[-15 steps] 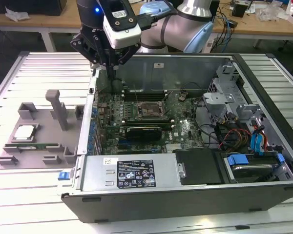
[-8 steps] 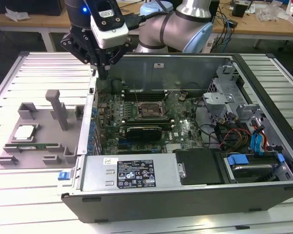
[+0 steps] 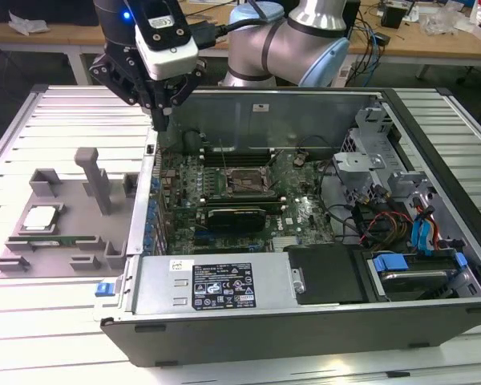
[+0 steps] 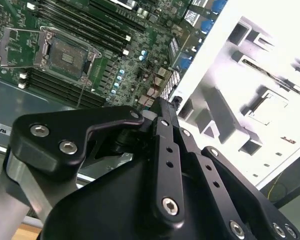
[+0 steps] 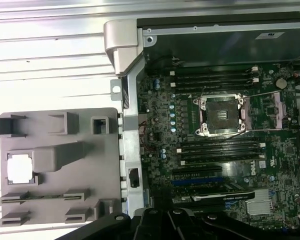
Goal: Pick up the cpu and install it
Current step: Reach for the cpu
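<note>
The cpu point(image 3: 42, 217) is a silvery square chip lying flat in a recess of the grey holder point(image 3: 104, 233), on the slatted table at the exterior view's left. It shows as a bright square in both wrist views point(image 5: 19, 167) point(image 4: 264, 106). My gripper point(image 3: 162, 119) hangs above the case's wall beside the holder, near the far corner, well away from the chip. Its fingers point(image 4: 163, 131) are shut together with nothing between them. The empty cpu socket point(image 3: 242, 183) point(image 5: 222, 115) point(image 4: 65, 52) sits on the motherboard with its metal frame flipped up.
The open computer case point(image 3: 433, 152) lies on its side. Inside are a black graphics card point(image 3: 236, 215), a power supply point(image 3: 216, 285), cables and blue-tabbed drive bays point(image 3: 401, 265). A green memory stick point(image 3: 60, 241) lies in the holder, beside an upright grey post point(image 3: 92, 176).
</note>
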Robot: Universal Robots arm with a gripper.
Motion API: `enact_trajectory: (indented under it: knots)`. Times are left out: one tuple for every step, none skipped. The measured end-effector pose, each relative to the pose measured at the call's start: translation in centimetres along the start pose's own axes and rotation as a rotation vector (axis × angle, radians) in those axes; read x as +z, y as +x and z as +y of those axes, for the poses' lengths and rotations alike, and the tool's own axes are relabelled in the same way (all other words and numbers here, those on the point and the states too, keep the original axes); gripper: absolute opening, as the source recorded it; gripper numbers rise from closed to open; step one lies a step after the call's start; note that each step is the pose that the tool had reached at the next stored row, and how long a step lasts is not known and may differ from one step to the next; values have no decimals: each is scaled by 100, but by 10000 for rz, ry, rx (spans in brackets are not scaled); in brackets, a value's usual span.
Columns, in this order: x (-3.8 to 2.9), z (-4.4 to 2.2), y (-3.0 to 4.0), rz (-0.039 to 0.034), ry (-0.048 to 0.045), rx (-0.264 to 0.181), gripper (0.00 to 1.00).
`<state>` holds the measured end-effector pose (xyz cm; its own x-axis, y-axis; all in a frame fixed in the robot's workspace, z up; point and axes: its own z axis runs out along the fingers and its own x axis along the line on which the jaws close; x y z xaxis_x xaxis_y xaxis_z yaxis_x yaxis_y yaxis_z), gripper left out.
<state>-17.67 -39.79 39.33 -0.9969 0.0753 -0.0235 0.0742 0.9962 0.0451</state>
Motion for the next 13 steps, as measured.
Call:
enact_trajectory:
  knots:
    - [-1, -1, 28, 0, 0, 0, 11]
    - [-1, -1, 40, 0, 0, 0, 11]
    - [-1, -1, 48, 0, 0, -1, 11]
    - [-2, -2, 65, 0, 0, 0, 11]
    - [-2, -3, 85, 0, 0, -1, 11]
    - [-2, -3, 98, 0, 0, 0, 11]
    - [-2, -4, 107, 0, 0, -1, 11]
    - [-3, -4, 124, 0, 0, -1, 11]
    - [-3, -5, 141, 0, 0, 0, 11]
    - [-4, -5, 157, 1, 0, 0, 11]
    - [-5, -4, 184, 1, 1, 0, 11]
    - [-5, -4, 196, 0, 0, 0, 11]
    - [-5, -4, 208, 1, 0, 1, 11]
